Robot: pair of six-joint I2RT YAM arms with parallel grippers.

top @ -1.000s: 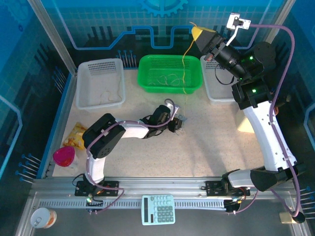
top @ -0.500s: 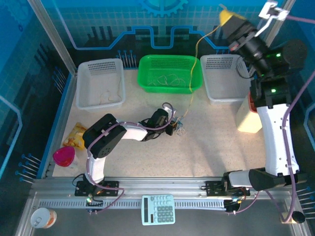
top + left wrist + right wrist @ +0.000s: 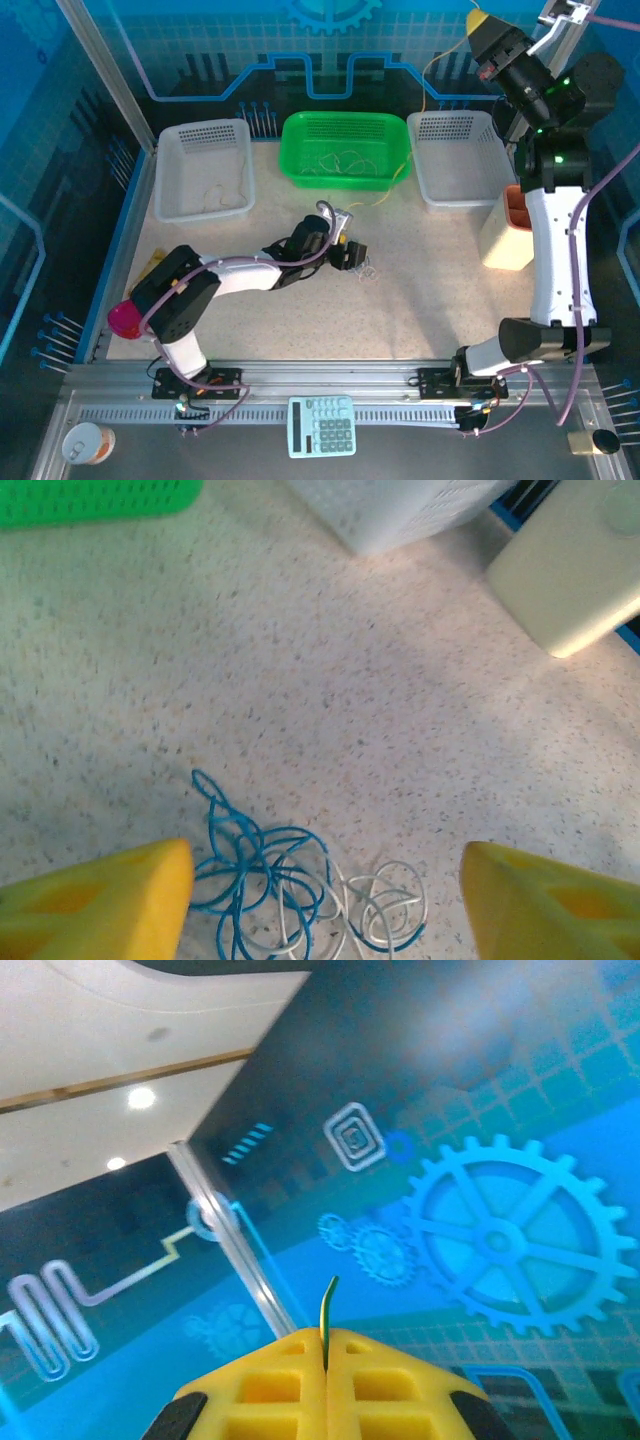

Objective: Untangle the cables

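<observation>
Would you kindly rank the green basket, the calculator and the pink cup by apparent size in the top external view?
Largest to smallest:
green basket
calculator
pink cup
No two look alike in size.

Top view: bright, even overhead light; soft shadows on table (image 3: 430,300) beside left gripper (image 3: 354,257). Left wrist: surface ahead of left gripper (image 3: 325,865) sharp, its yellow fingers (image 3: 100,900) blurred. Right wrist: ceiling lamps (image 3: 141,1097) glare above right gripper (image 3: 327,1338); yellow cable (image 3: 327,1308) crisp, backdrop (image 3: 500,1230) soft.
</observation>
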